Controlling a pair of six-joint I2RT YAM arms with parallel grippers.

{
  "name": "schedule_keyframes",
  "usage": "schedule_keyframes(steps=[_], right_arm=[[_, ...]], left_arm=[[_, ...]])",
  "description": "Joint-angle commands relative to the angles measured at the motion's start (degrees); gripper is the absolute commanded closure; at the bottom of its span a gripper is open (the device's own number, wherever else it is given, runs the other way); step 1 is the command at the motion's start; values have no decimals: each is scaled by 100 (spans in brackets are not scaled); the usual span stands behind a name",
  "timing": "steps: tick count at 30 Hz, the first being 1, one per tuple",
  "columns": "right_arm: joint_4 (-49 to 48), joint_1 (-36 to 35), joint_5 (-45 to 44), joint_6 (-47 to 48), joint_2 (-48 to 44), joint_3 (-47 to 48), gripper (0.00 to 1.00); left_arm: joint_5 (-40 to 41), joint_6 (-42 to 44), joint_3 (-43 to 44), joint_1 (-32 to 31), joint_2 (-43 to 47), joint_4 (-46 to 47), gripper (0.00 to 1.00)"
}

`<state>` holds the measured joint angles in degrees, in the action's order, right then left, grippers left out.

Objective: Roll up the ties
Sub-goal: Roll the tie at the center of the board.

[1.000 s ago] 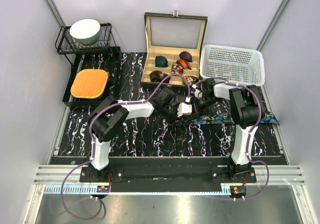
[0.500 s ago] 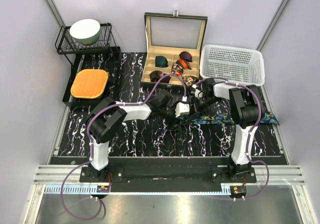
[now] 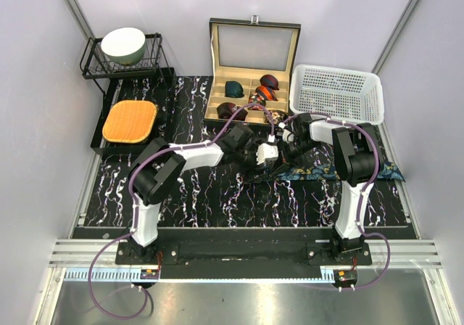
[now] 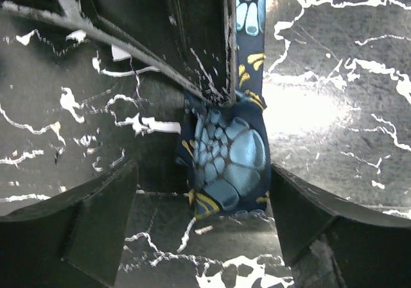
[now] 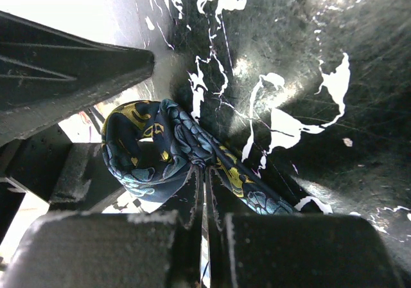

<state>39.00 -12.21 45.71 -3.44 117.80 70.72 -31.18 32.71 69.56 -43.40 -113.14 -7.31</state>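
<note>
The navy tie (image 4: 228,159), patterned in teal and gold, lies near the middle of the marbled table (image 3: 203,194), its near end wound into a small loose coil while the rest trails flat toward the right edge. The right gripper (image 5: 204,191) is pinched tight on the cloth just where the strip leaves the coil, holding the roll from springing apart. The left gripper (image 4: 202,217) stands spread wide, one finger on either side of the coil and touching neither side of it. The rolling step looks barely begun (most of the strip is unrolled). The next move probably calls for the left fingers to close gently on the coil and turn it along the strip, keeping the edges aligned. Other coiled ties (image 3: 234,88) sit in the open box (image 3: 212,85) beyond.
</note>
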Motion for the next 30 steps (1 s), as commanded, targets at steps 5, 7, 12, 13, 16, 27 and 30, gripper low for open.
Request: schedule_keyframes(steps=[5,7,12,13,16,27,30], right_arm=[[-139,-1,-924,291,156,-49,100],[-139,8,-906,283,138,-58,100],[-147,-1,-827,248,121,-67,100],[-139,-1,-819,239,94,-58,100],[-104,8,-775,213,16,-41,100],[-86,52,-493,-16,-486,56,100],[-138,69,-607,19,-460,4,100]], left_arm=[[-205,376,699,-248,-489,-807,18],[-178,403,787,-318,-577,-894,23],[-20,683,963,-459,-718,-1228,37],[-11,762,919,-468,-727,-1281,41],[42,982,779,-477,-709,-1466,57],[226,1396,295,-459,-691,-1747,93],[244,1212,242,-424,-683,-1651,83]])
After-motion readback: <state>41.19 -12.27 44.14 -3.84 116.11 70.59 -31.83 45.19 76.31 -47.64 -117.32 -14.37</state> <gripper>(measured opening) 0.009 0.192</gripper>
